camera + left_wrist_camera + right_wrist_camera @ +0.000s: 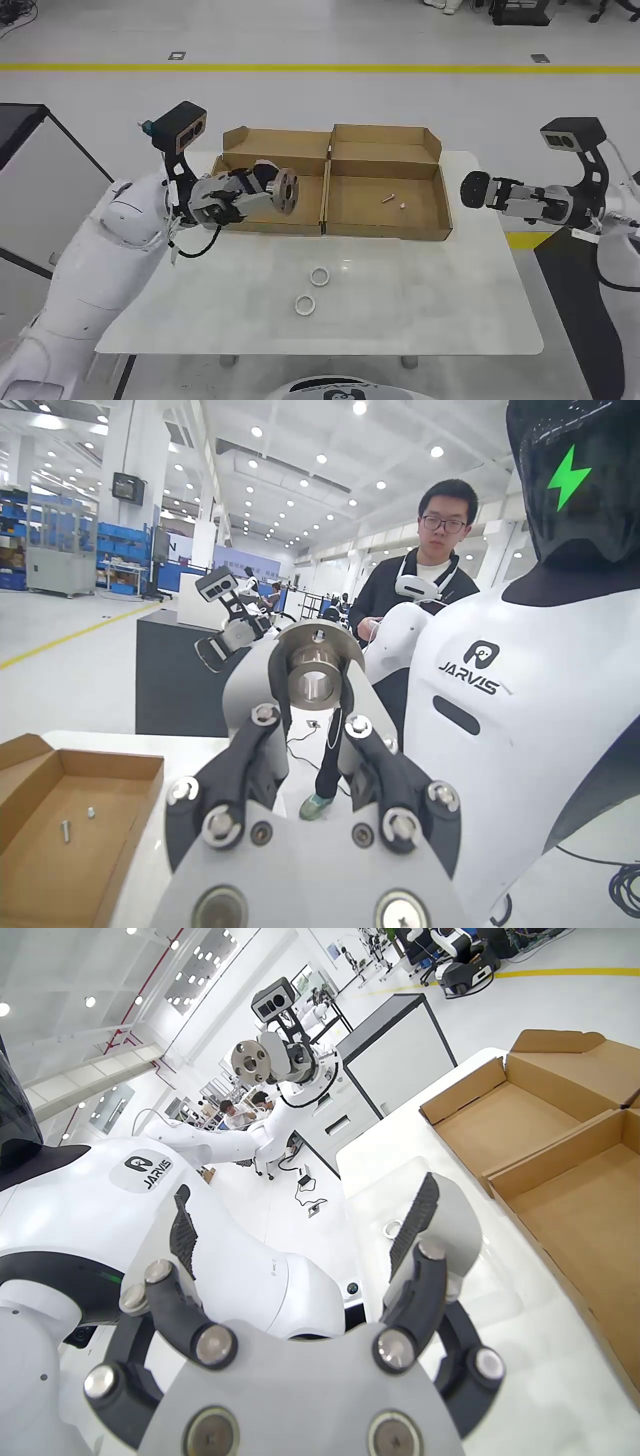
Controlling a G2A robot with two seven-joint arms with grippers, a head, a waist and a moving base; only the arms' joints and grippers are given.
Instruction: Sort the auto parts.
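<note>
My left gripper [258,192] is shut on a round metal flange [286,189] and holds it in the air above the left cardboard box [268,146]. The left wrist view has the black fingers [278,680] clamped on the flange's hub [312,687]. A bolt [388,199] and a small nut [402,205] lie in the right cardboard box [440,215]. Two white rings [319,276] [304,305] rest on the table in front of the boxes. My right gripper [300,1223] is open and holds nothing, beyond the table's right edge [475,188].
The white table [430,300] has free room at its front right. A dark cabinet [20,150] stands to the right of the table. A person [430,565] stands behind the robot, away from the parts.
</note>
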